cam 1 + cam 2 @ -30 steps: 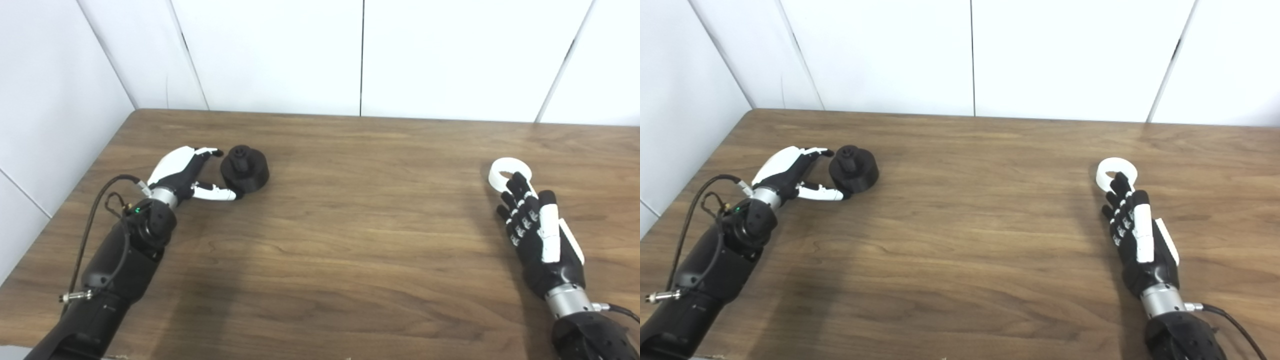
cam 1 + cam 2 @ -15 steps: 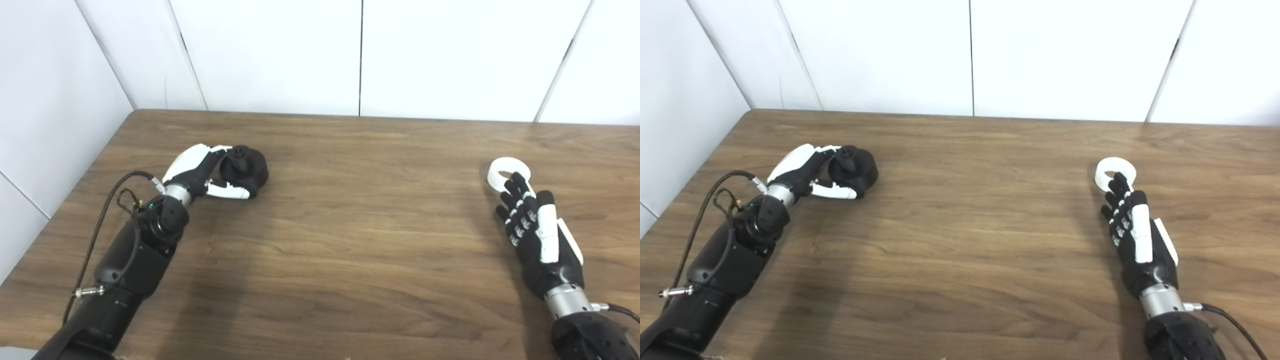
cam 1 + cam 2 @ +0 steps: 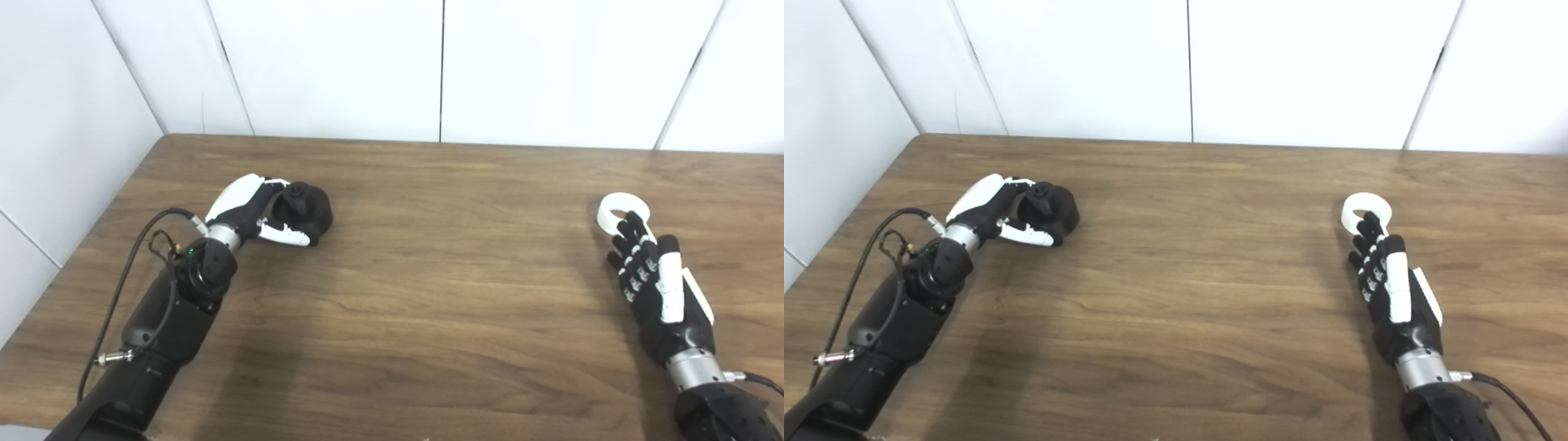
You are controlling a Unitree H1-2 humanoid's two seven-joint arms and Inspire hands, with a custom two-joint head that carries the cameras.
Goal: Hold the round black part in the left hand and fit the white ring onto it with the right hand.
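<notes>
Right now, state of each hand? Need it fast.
Left hand: still mostly open, fingers curved around the round black part, which sits on the table.
Right hand: open, holding nothing; fingers reach the near edge of the white ring.

I'm looking at a wooden table (image 3: 429, 257), brown grain running lengthwise, smooth with a soft sheen. The round black part (image 3: 306, 208) reads as matt plastic, barely any shine on it. The white ring (image 3: 620, 208) is smooth white plastic, slightly glossy. My left hand (image 3: 257, 211) shows glossy white shells over matt black; my right hand (image 3: 658, 285) is the same mix, with a brushed metal wrist collar. Behind, the wall panels (image 3: 343, 61) look smooth, matt white.
</notes>
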